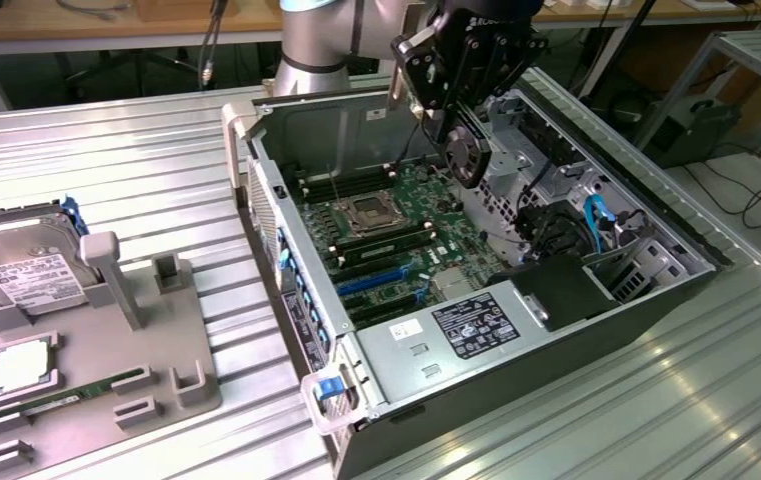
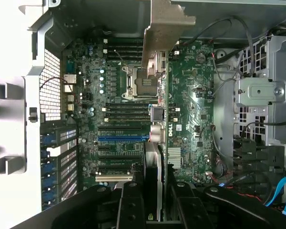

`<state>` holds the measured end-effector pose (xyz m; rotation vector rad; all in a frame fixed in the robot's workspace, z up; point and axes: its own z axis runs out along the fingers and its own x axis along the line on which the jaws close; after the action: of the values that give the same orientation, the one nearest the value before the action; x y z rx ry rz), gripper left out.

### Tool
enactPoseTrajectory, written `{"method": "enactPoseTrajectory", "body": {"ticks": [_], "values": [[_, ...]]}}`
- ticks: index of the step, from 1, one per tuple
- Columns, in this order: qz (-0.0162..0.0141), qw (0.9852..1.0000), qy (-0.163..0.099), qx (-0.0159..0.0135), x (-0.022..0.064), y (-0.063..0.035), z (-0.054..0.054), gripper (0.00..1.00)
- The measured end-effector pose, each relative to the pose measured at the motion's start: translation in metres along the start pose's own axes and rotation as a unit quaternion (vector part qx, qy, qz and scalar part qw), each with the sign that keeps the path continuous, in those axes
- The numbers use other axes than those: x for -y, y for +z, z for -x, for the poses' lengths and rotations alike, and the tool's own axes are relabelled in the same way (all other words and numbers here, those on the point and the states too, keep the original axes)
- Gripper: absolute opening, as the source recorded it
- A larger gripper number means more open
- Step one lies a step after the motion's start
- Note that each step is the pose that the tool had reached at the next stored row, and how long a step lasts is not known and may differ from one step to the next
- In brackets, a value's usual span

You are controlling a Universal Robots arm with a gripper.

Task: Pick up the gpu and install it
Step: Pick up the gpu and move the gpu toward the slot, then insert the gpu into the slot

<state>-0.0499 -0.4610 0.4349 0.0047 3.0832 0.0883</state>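
Pincer point(image 1: 458, 122) status: clenched on the gpu point(image 1: 470, 155), black fingers point(image 2: 129, 206) pressing on both flat faces of the card. The card hangs on edge in the air above the open computer case point(image 1: 540, 400), over the motherboard point(image 1: 407, 255), and sits in no slot.

Gpu: thin black board. The exterior view shows a round fan in a dark shroud just below my fingers. In the wrist view it is edge-on, and its bare silvery sheet-metal bracket point(image 2: 164, 28) has a bent tab at the far end.

Writing:
- "DELL" is printed in white on the green motherboard, just beside the card's edge point(image 2: 170, 131).
- White lettering on the pincer body is small. I cannot read it.
- The power supply point(image 1: 480, 325) is a grey metal box carrying a black label with white print too fine to read.
- The hard drive point(image 1: 27, 275) has a white label, also illegible.

Board textures:
- a square metal-framed CPU socket point(image 1: 367, 213)
- rows of black memory slots
- one blue expansion slot point(image 2: 121, 138)
- a ribbed silver heatsink point(image 2: 174, 155)
- blue cables point(image 1: 598, 225) near the perforated drive cage

Outside the case, the ridged metal table point(image 1: 127, 150) carries a moulded grey tray point(image 1: 153, 340). It holds the hard drive upright and a narrow green memory stick point(image 1: 67, 393) lying flat.
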Motion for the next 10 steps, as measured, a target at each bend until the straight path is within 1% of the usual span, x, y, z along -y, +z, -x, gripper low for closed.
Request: {"method": "enactPoseTrajectory", "body": {"ticks": [10], "values": [[0.0002, 1.0, -0.003, -0.0001, 0.0, 0.0, 0.0, 0.27]]}}
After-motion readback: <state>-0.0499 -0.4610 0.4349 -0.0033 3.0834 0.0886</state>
